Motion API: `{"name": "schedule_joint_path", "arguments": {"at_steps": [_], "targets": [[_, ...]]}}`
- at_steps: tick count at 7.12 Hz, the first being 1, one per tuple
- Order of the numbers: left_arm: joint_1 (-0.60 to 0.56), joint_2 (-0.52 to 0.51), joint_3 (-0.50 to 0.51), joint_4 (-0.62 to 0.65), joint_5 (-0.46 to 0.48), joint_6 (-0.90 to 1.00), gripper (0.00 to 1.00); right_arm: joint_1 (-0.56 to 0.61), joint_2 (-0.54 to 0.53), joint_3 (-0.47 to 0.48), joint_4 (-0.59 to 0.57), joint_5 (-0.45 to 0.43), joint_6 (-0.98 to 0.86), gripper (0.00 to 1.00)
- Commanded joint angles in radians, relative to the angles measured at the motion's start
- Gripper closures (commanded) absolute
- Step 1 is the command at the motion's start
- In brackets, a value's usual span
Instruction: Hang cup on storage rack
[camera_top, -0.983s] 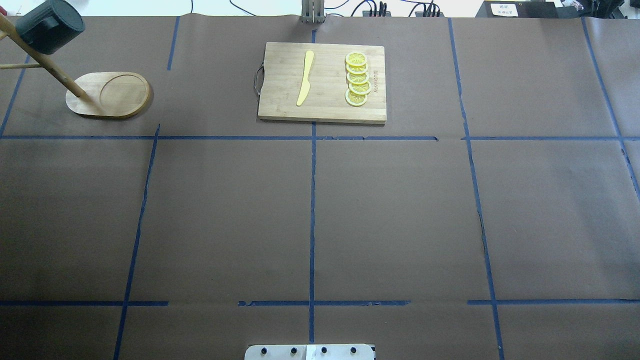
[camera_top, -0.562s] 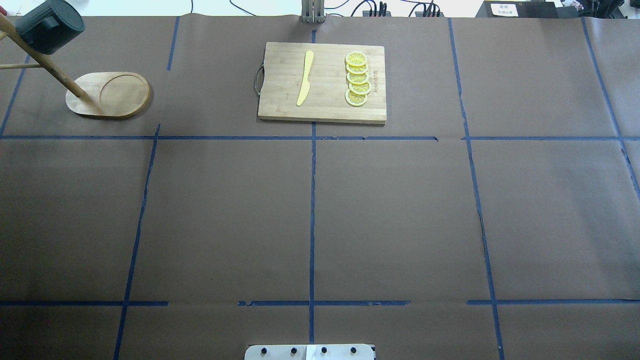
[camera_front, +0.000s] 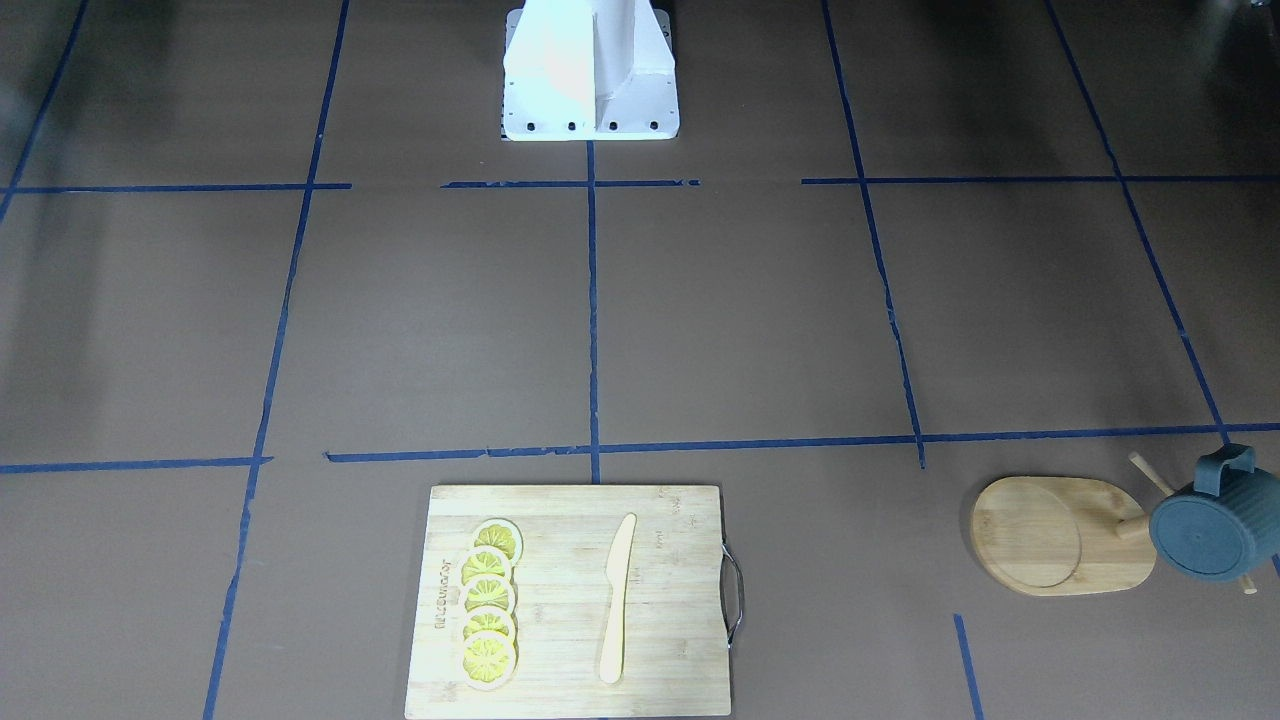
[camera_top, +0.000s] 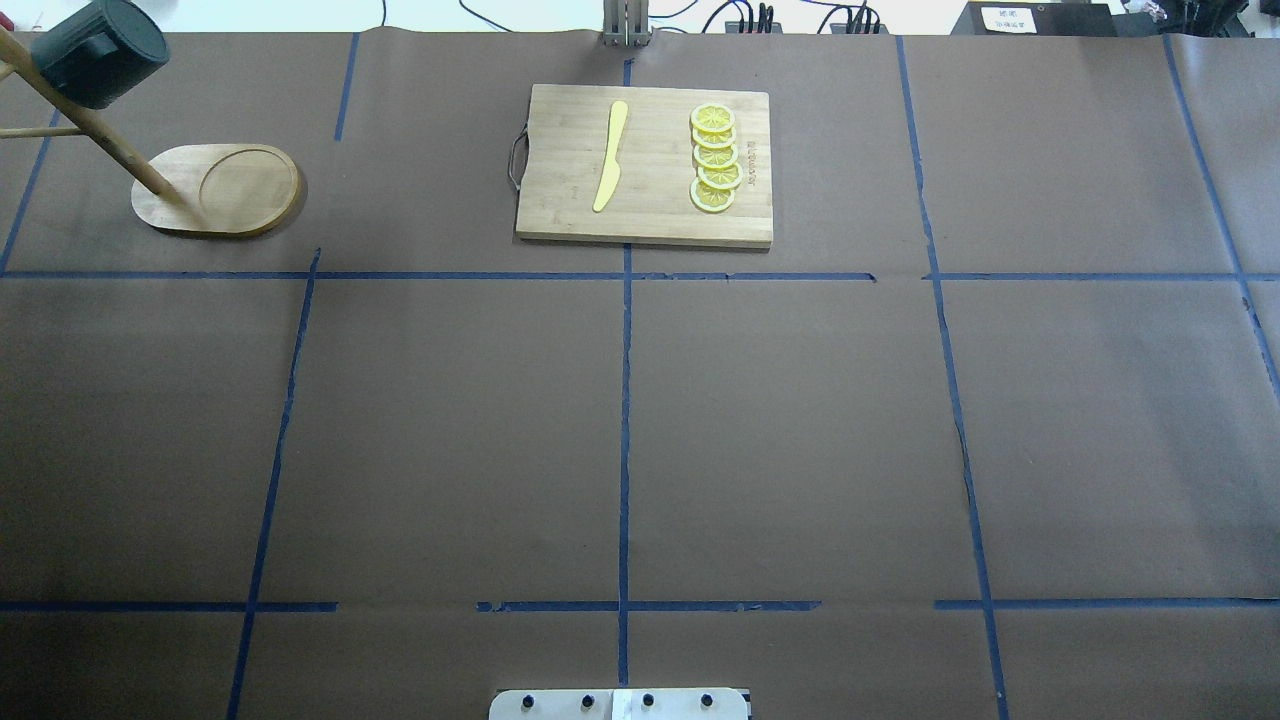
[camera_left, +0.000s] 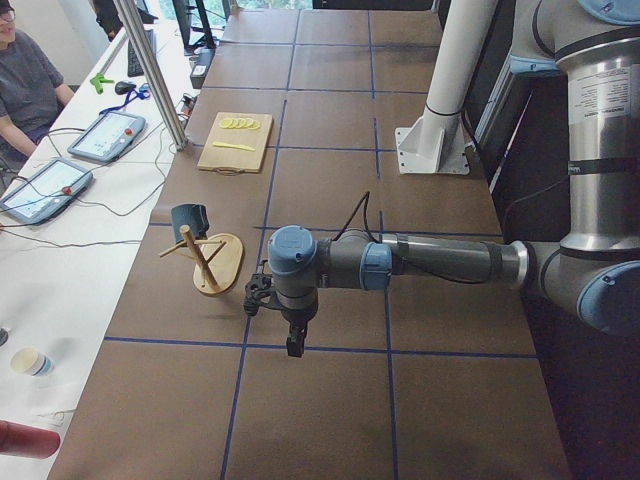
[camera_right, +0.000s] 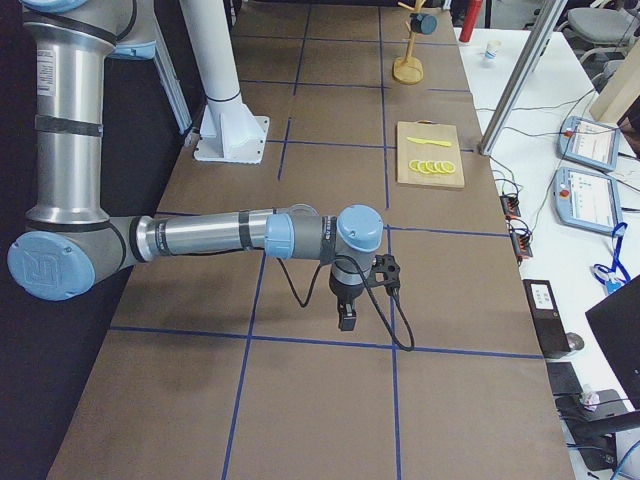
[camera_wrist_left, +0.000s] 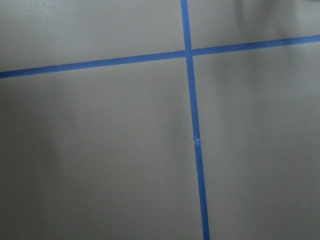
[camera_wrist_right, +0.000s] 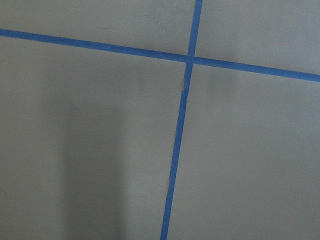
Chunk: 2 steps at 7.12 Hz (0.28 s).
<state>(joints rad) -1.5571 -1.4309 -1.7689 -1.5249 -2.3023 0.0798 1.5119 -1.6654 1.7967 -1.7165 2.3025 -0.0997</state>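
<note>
The dark blue-grey cup hangs on an upper peg of the bamboo storage rack at the table's far left corner. In the front-facing view the cup shows its bottom, its handle up on a peg above the rack's oval base. No gripper touches it. The left gripper points down over bare table, well short of the rack and cup. The right gripper points down over the table, far from the rack. I cannot tell whether either is open or shut.
A rectangular cutting board with a yellow knife and several lemon slices lies at the far middle. The robot's white base stands at the near edge. A person and tablets are beside the table.
</note>
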Motion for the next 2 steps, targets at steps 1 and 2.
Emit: {"name": "schedule_joint_path", "arguments": {"at_steps": [1, 2], "targets": [[0.000, 0.001, 0.000, 0.000, 0.000, 0.000, 0.00, 0.001, 0.001, 0.000, 0.000, 0.000, 0.000, 0.00], [0.002, 0.001, 0.002, 0.000, 0.001, 0.000, 0.00, 0.001, 0.001, 0.000, 0.000, 0.000, 0.000, 0.00]]}}
